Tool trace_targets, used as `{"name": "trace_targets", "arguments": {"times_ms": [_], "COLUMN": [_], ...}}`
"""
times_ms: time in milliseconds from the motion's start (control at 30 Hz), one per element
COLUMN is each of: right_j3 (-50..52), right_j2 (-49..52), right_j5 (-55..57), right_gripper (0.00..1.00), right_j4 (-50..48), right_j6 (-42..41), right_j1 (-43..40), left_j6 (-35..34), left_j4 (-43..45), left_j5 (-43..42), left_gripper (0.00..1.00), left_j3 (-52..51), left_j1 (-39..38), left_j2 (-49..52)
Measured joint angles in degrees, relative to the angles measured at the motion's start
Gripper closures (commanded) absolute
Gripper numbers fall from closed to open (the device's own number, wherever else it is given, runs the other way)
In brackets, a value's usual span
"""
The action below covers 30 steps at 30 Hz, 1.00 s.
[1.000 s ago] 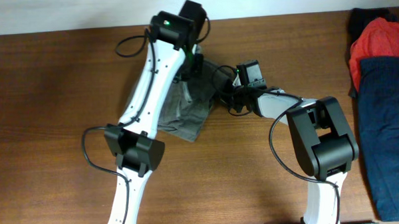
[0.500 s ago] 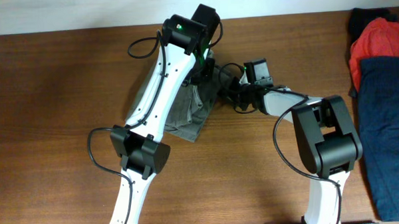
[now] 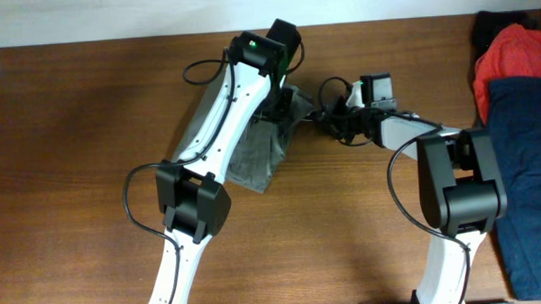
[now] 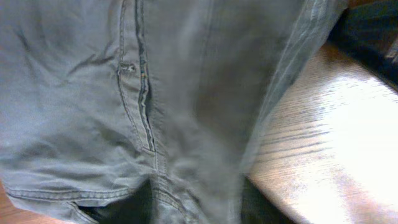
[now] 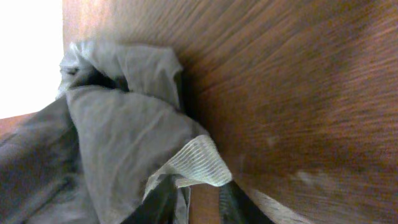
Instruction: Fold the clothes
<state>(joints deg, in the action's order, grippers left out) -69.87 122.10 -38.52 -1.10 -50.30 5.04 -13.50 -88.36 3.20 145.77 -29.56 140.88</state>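
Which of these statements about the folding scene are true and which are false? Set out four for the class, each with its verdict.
1. The shorts lie on the table, partly under the left arm. True.
2. The red-orange garment lies on top of the shorts. False: it sits at the table's right side, next to the dark blue garment.
3. The right gripper is open and pinches none of the shorts' fabric. True.
4. The shorts are folded into a neat square. False: they are rumpled and bunched.

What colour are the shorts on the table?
The shorts are plain grey-khaki, shown best in the left wrist view.
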Motion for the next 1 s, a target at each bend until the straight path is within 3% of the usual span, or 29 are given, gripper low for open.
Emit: {"name": "trace_targets", "arguments": {"times_ms": [233,433,533,700,767,833,867,900,1000], "right_j3": [-1.16,-11.61,-18.05,-25.22,-25.27,-25.22,-25.20,-25.20,-25.09], "right_j2": [0.00,-1.20,-4.37,-10.10,-9.94,-8.72,-7.67,-6.88,-4.48], "right_j5": [-3.06,-1.66,0.55,0.44,0.44,0.46,0.48,0.50,2.73], "right_gripper": [0.46,0.46,0.56,0.86,0.95,0.96,0.96,0.96,0.95], "right_j4": [3.06,27.50,37.83,40.39,39.89,38.77,37.51,36.79,35.76], "right_j6": [2.82,13.79,19.89,28.17,29.11,29.66,29.46,29.49,29.03], "right_j1": [-1.11,-4.46,-5.22,-0.90,1.70,5.35,7.69,9.27,14.01], "left_j6": [0.24,0.26,0.24,-1.03,-1.27,-1.27,-1.14,-1.07,-0.11], "left_j4": [1.88,2.12,2.32,2.27,2.29,2.34,2.40,2.49,2.51], "left_j5": [0.20,0.20,0.17,-0.24,-0.50,-0.74,-0.94,-1.22,-3.87], "left_gripper": [0.27,0.27,0.30,0.38,0.44,0.65,0.86,0.99,1.00], "left_j3": [-0.50,0.39,1.73,1.88,1.86,1.84,1.84,1.84,1.81], "left_j1": [0.17,2.93,6.40,14.43,17.00,18.71,19.50,20.06,21.03], "left_j2": [0.00,0.00,0.00,0.00,0.02,0.17,0.35,0.61,2.27]}}
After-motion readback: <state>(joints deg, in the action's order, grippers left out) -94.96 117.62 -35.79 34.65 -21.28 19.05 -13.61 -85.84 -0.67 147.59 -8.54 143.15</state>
